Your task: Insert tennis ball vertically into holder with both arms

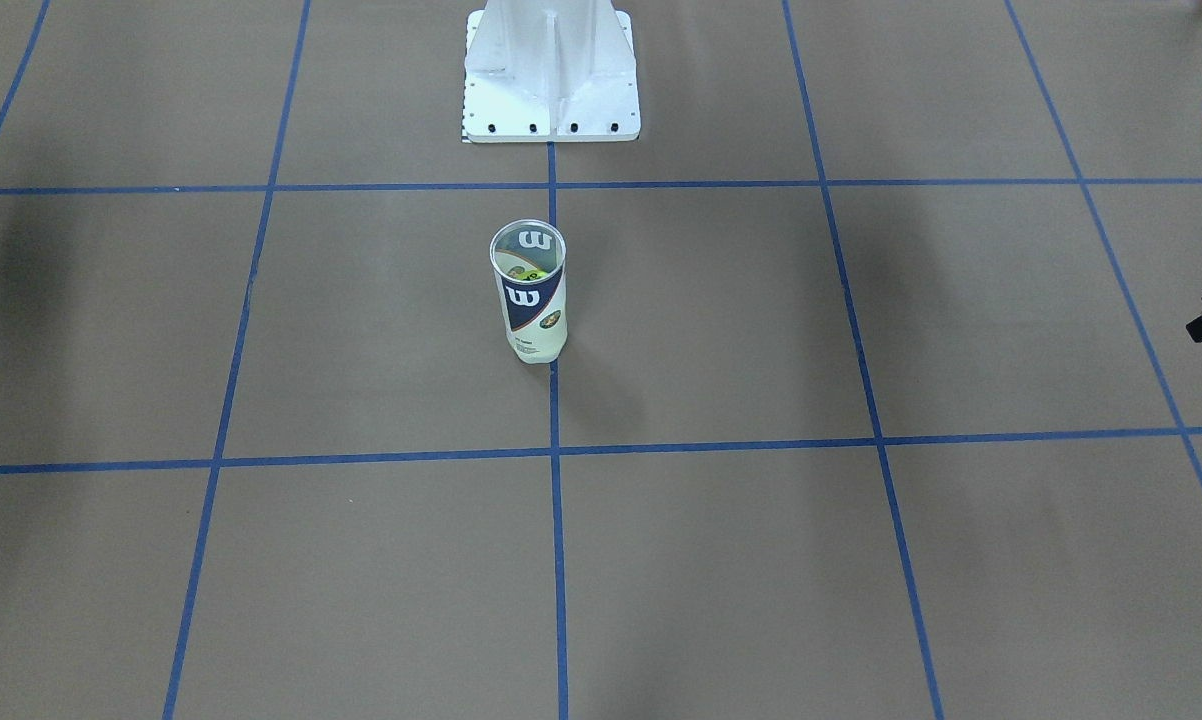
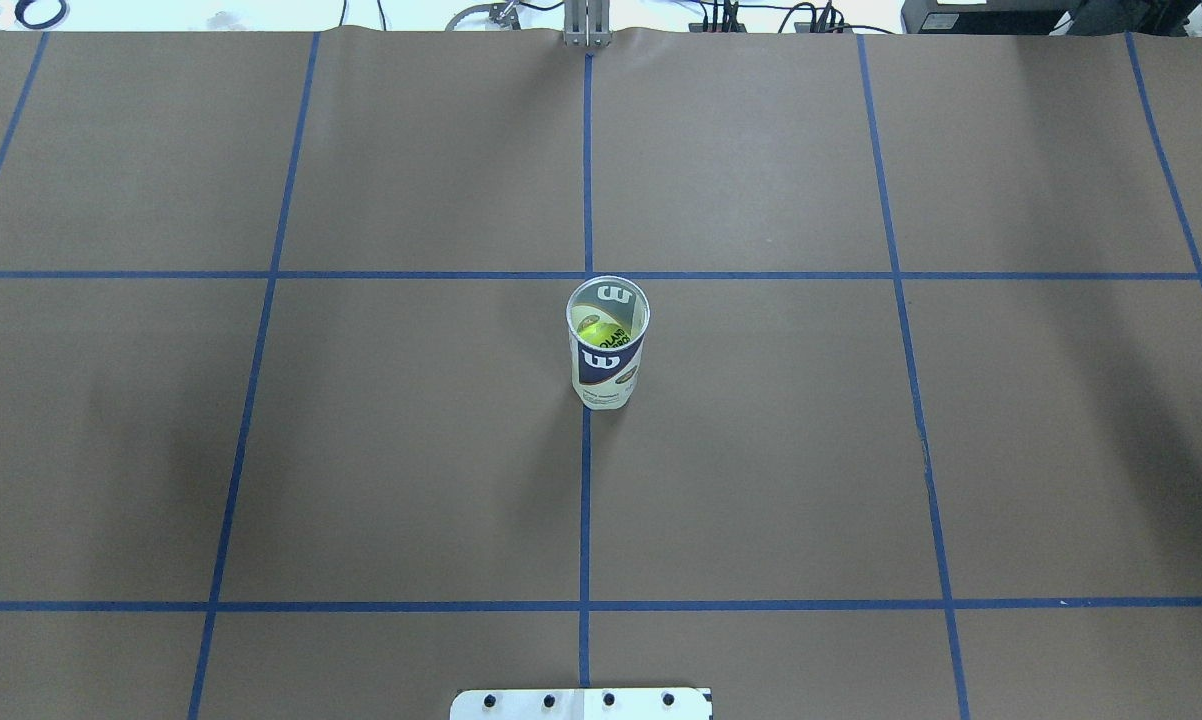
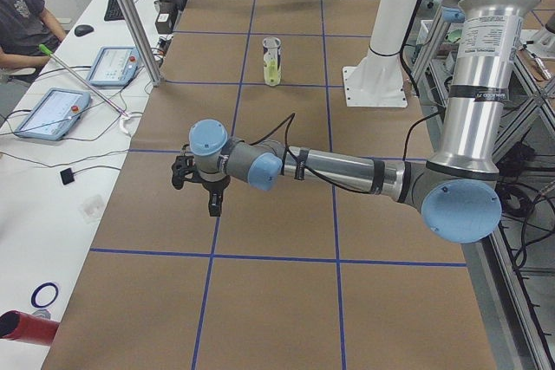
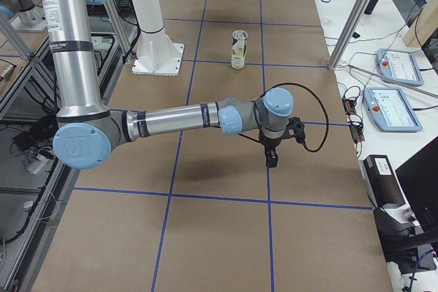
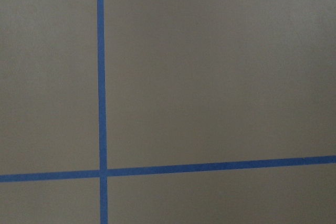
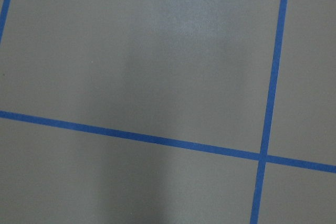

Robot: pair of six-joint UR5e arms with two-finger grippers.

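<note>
1. The table (image 2: 411, 450) is covered in brown paper with a grid of blue tape lines.
2. The left arm (image 3: 347, 171) and the right arm (image 4: 178, 120) each stretch out low over their own end of the table, well apart from the middle.
3. The white pedestal (image 1: 551, 70) stands at the robot's edge, on the centre line.
4. The holder (image 2: 606, 350) stands upright on the centre tape line, between the two cross lines, open mouth up, with nothing touching it.
5. The left gripper (image 3: 213, 204) and the right gripper (image 4: 272, 158) hang above bare paper with fingers pointing down; both are spread fully open, and neither holds anything visible.
6. The tennis ball (image 2: 598, 328), yellow-green, sits inside the holder at its bottom.
</note>
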